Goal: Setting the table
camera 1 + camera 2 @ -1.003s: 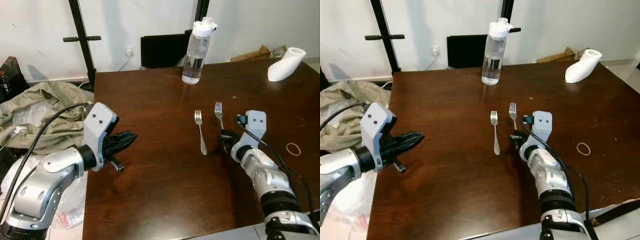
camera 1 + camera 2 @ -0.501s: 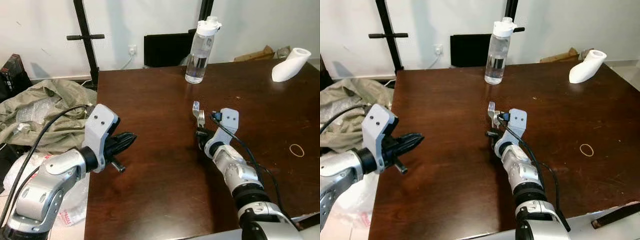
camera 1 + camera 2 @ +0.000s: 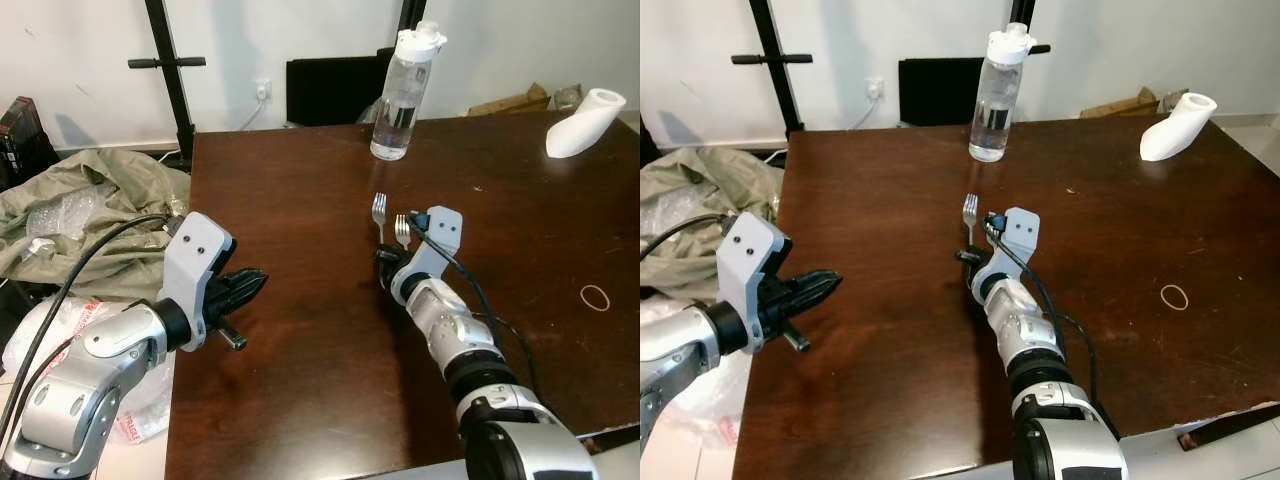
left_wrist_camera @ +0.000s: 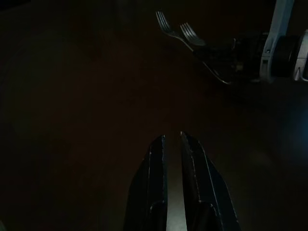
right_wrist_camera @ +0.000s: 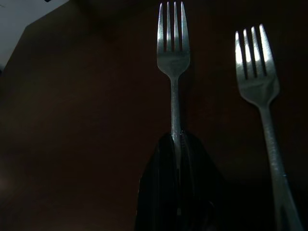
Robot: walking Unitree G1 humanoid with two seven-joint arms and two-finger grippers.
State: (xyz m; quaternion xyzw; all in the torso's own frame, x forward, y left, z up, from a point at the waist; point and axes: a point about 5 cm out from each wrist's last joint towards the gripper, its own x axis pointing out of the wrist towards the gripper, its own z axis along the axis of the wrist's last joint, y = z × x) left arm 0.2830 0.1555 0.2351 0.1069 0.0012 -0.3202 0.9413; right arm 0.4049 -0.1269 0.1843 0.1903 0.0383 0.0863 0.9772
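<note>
Dark wooden bench (image 3: 300,180) carries two forks, the right pincer (image 3: 385,268) clamping the left fork (image 5: 173,53) (left pincer (image 3: 250,283) idle, narrowly parted), placement apparently next.

Bench (image 3: 300,180): dark reddish-brown wood, glossy, faint grain, pale glare along the near edge.
Two forks, the held fork (image 3: 379,211) and the second fork (image 3: 402,229): bright silver metal, unpatterned.
Right gripper (image 5: 177,192) and left gripper (image 4: 172,154): black fingers; wrist housings are seen as pale grey, arms as silver with black joints and black cables.
Water bottle (image 3: 402,90): clear, with a white cap and a dark printed patch on the body.
Tilted object (image 3: 585,124) at the far corner: plain white.
Rubber band (image 3: 595,297): tan.
Crumpled cloth (image 3: 80,215) beside the bench: olive green.
Wall: white. Stand pole (image 3: 168,85): black.
</note>
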